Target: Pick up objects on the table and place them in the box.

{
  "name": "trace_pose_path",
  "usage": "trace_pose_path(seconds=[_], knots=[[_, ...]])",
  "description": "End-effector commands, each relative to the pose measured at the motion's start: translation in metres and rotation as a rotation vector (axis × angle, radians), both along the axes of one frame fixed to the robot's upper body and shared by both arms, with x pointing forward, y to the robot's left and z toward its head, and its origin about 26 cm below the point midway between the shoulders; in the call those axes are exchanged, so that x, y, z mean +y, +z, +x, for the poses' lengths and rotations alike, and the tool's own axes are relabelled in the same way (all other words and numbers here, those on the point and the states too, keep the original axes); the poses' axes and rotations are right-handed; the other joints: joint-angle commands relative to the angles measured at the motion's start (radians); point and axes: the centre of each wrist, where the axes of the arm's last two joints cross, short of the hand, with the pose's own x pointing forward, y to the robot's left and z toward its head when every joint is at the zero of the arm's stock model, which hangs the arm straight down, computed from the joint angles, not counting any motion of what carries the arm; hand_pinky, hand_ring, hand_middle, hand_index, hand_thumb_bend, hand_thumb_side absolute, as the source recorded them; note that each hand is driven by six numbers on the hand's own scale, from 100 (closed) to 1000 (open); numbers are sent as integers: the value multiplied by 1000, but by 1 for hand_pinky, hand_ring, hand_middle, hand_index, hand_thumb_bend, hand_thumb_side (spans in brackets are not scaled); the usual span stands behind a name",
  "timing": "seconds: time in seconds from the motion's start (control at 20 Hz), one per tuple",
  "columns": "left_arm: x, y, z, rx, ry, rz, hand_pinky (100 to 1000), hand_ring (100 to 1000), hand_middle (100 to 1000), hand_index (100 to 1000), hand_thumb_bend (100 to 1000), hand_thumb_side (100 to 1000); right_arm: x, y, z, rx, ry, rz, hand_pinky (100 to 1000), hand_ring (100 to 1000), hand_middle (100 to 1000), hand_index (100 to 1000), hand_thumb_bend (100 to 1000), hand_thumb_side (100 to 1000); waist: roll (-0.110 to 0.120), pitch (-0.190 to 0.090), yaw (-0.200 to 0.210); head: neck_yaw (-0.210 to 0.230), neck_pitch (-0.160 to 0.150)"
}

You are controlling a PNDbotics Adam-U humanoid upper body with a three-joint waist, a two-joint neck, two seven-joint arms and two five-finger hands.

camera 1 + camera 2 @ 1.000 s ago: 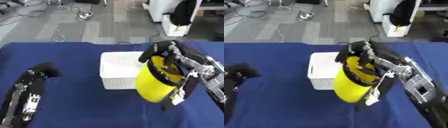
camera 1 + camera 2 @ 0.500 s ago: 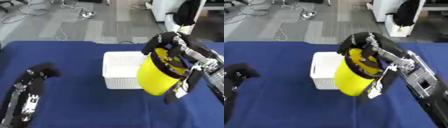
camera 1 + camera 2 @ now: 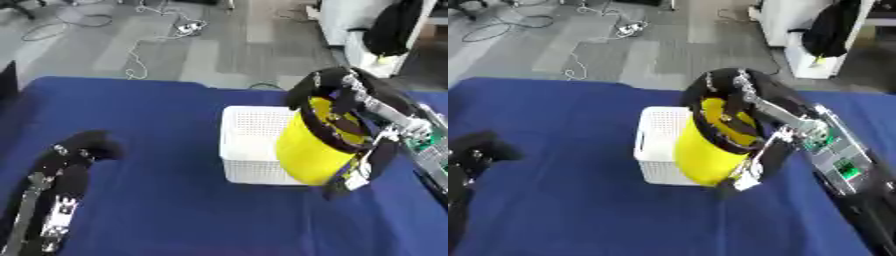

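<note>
My right hand [image 3: 350, 117] is shut on a big yellow rounded object [image 3: 313, 145], fingers and thumb curled round its top and side. It holds the object in the air over the right part of a white perforated box [image 3: 249, 145] that stands on the blue table [image 3: 175, 200]. The object hides the box's right wall. My left hand [image 3: 92, 146] is in the air at the lower left, fingers curled, holding nothing.
The blue cloth covers the whole table; its far edge runs across the top. Beyond it lie a grey floor with cables [image 3: 131, 30] and white furniture [image 3: 367, 35]. My right forearm [image 3: 850, 170] comes in from the lower right.
My right hand has carried the yellow object leftward, further over the box. The camera has also shifted. The left hand has stayed put.
</note>
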Motion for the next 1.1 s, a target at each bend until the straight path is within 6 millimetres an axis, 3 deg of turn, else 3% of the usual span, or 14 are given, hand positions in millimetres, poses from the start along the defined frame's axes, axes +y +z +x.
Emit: trace_pose_path(seconds=[0.05, 0.7, 1.1], knots=[[0, 9, -1, -31, -15, 7, 690, 647, 606, 808, 195, 826, -8, 14, 0, -130, 80, -189, 100, 100, 100, 100, 733, 453, -2, -10, 3, -12, -21], [-2, 10, -1, -34, -23, 8, 686, 647, 604, 810, 195, 832, -18, 24, 6, -166, 18, -166, 100, 100, 100, 100, 731, 454, -11, 11, 8, -21, -34], [-3, 9, -1, -34, -26, 9, 684, 648, 603, 811, 193, 837, -26, 26, 13, -169, -29, -169, 100, 100, 100, 100, 734, 455, -11, 29, 9, -70, -54]])
